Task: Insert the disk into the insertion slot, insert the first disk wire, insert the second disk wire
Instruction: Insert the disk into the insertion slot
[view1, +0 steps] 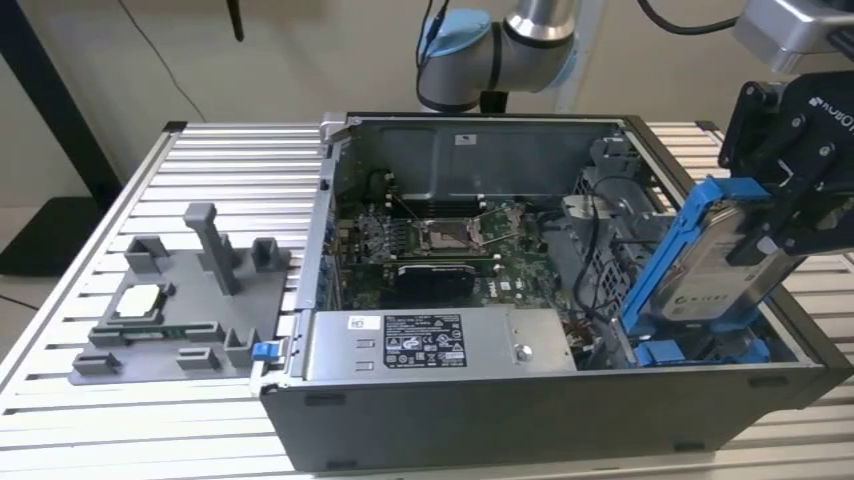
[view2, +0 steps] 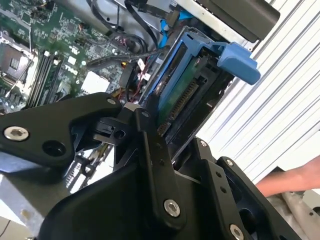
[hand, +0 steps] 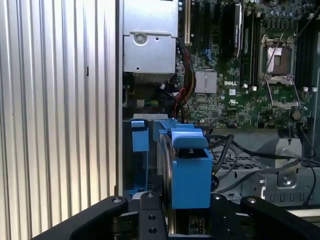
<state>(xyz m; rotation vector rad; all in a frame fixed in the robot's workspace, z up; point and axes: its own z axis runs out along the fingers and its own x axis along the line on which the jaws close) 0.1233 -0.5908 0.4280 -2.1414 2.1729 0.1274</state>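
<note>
One disk (view1: 718, 262), one gripper (view1: 770, 222), one insertion slot (view1: 663, 350): jaws pinch the upper end of the silver disk in its bright blue carrier, which tilts with its lower end at the slot's blue rails, 4 o'clock of the open computer case (view1: 534, 425) in the exterior view. Disk's lower edge hides behind the case wall, its label is hard to make out, gripper cut off at 3 o'clock.

disk (view1: 707, 270) tilted in hand (view1: 771, 205), lower end at insertion slot (view1: 663, 352), motherboard (view1: 454, 240) to the exterior view's left
</note>
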